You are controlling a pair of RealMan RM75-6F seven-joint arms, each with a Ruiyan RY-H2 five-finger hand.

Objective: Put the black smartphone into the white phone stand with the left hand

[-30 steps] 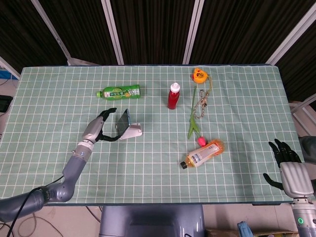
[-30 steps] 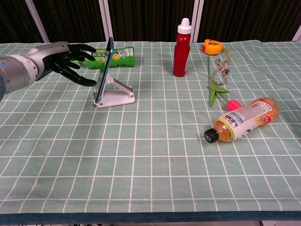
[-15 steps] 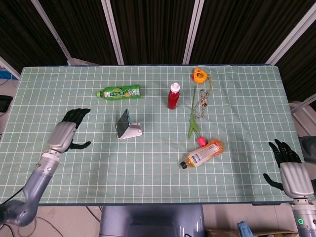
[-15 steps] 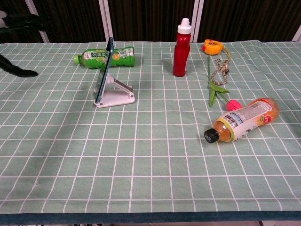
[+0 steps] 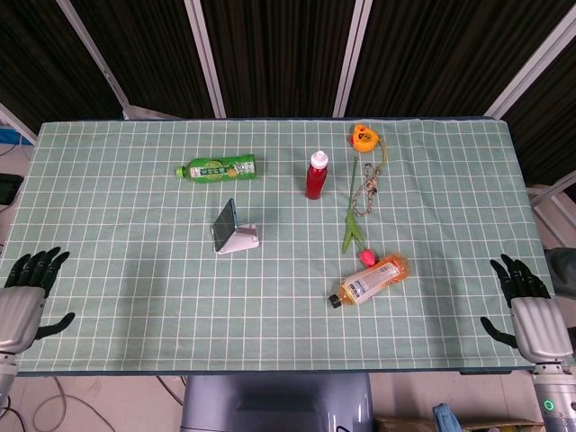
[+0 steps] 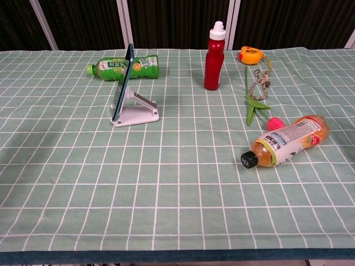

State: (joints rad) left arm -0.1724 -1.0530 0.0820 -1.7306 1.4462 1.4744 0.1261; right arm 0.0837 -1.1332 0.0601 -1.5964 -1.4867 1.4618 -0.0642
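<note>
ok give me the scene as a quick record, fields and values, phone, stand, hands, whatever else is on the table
phone: leaning in the stand, tilted, not held
stand: white, on the green checked cloth, in front of the green bottle
left hand: at the table's near left edge, fingers apart, holding nothing
right hand: at the near right edge, fingers apart, holding nothing
green bottle: lying on its side
red bottle: upright
orange bottle: lying on its side
tulip: lying flat
</note>
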